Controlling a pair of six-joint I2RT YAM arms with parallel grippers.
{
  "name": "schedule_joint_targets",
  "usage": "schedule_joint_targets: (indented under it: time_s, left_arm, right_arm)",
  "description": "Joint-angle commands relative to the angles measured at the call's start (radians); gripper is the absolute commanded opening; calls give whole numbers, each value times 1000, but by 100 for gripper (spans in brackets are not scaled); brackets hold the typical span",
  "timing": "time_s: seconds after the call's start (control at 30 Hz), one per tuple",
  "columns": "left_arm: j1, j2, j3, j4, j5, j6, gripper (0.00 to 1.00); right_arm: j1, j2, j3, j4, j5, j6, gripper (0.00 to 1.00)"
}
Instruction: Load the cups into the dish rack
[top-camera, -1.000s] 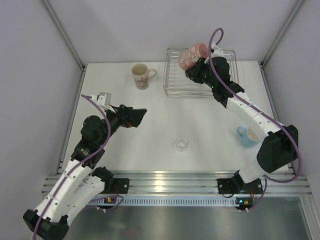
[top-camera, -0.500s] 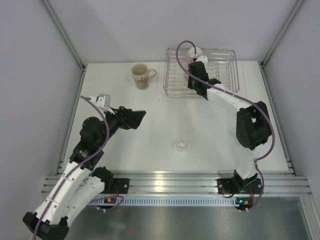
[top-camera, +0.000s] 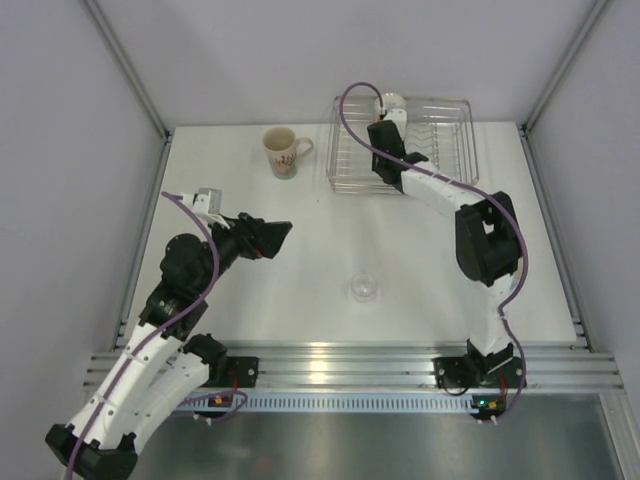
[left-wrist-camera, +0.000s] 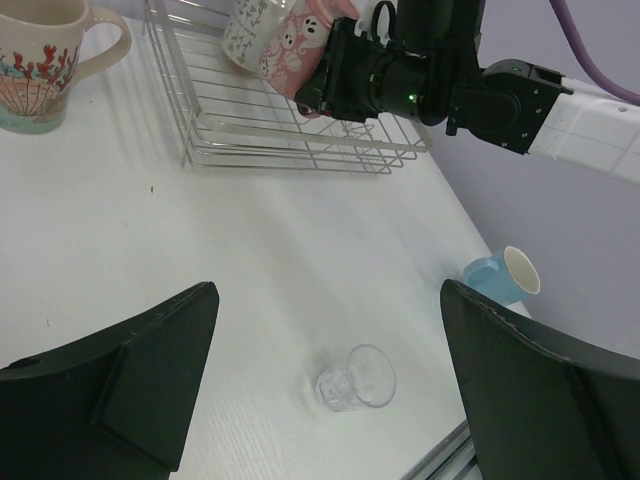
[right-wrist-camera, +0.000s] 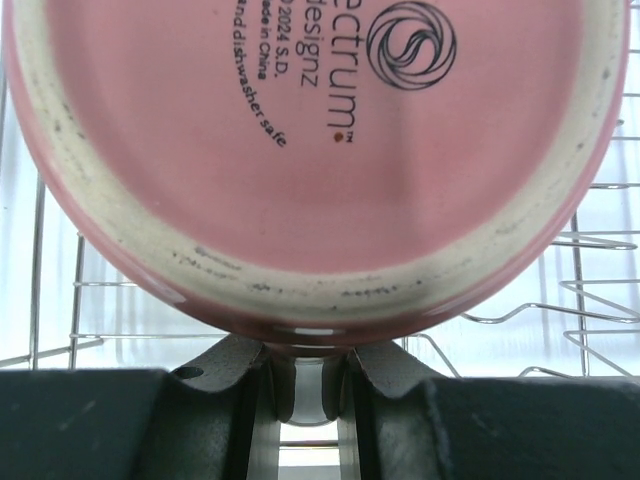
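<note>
Over the upper right of the overhead view, the right arm (top-camera: 485, 240) has folded its elbow in toward the middle within the last second. Its wrist has dropped from above the dish rack (top-camera: 445, 112) down into the rack's left half. The right tool (left-wrist-camera: 322, 78) is pinching the pink mug (left-wrist-camera: 285, 40), which the left wrist view shows tilted low among the wires at the rack's far side. Whether it already rests on them I cannot tell, and the right wrist view shows little but its printed base. I judge this cup nearly placed, with letting go as the remaining step. The left arm has not moved, and the left tool (top-camera: 268, 237) hangs spread wide with nothing between its fingers. Below all this, the white worktop (top-camera: 300, 215) sits inside pale walls and aluminium posts, with a ribbed metal rail along the bottom edge. Three cups are outside the rack: the cream floral mug (top-camera: 283, 152) upright to the rack's left, the light blue cup (left-wrist-camera: 500, 275) near the right edge, now hidden overhead behind the folded elbow, and the small clear glass (top-camera: 363, 287) at centre.
</note>
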Motion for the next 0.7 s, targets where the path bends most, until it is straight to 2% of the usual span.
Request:
schedule_joint_targets:
  time_s: [0.0, 0.67]
  left_arm:
    - [-2, 2, 7, 25, -5, -1, 98]
    - [-3, 5, -8, 28, -12, -9, 98]
  right_arm:
    - [10, 3, 81, 122, 46, 6, 0]
    - [-22, 50, 56, 62, 6, 63, 0]
